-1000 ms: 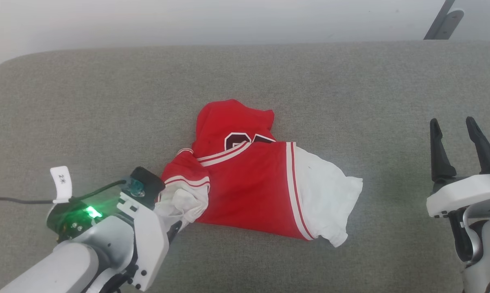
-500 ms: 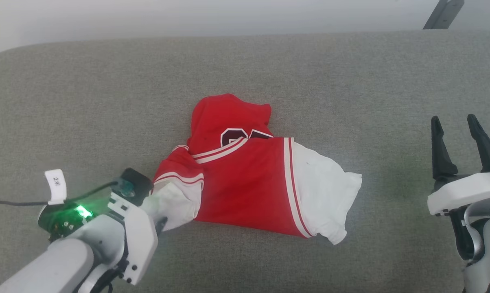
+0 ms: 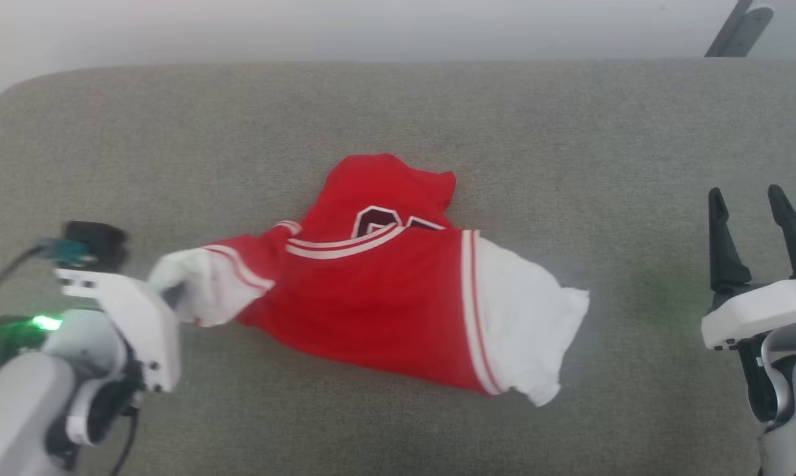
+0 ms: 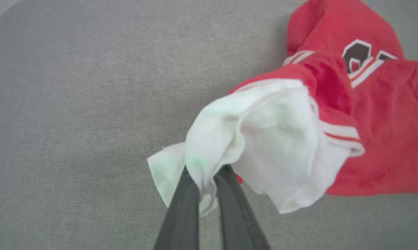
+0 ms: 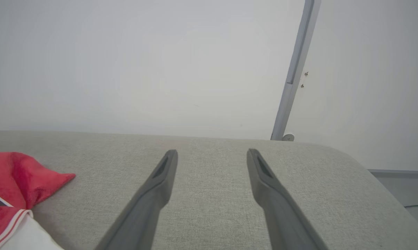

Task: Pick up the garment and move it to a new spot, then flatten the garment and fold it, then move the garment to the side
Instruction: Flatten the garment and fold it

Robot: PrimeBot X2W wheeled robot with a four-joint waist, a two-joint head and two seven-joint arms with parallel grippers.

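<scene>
Head view: the garment lies crumpled mid-bench. Its white sleeve is stretched toward the left hand, probably to drag it elsewhere, though blur hides any lift. The right hand waits well apart.

Left wrist view: the fingers are pressed together, pinching the sleeve's bunched edge.

Right wrist view: the fingers are spread over bare bench.

The left gripper was pinched tight on a white sleeve of the garment, its pale forearm entering from the lower left. The right gripper stood at the lower right, fingers spread, pointing up, empty.
</scene>
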